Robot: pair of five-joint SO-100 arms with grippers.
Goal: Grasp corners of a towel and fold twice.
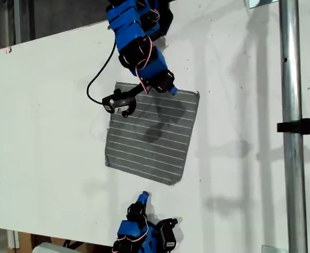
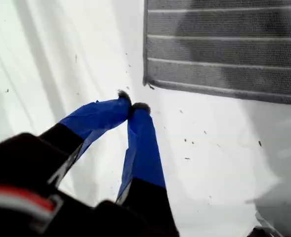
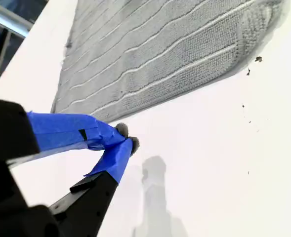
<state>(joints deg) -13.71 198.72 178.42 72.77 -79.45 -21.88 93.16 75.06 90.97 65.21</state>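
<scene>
Your dark grey, white-striped soft cloth towel [image 1: 152, 134] lies flat on the white table [image 1: 49, 158]; my first gripper [image 2: 130, 105] and my second gripper [image 3: 126, 137] are both pinched closed, holding nothing, just beside its edges.

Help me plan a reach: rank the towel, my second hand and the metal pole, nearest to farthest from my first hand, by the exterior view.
1. Towel, just above my first hand in the exterior view, not touching it.
2. My second hand, at the towel's upper edge in that view.
3. Metal pole, at the exterior view's right.
</scene>
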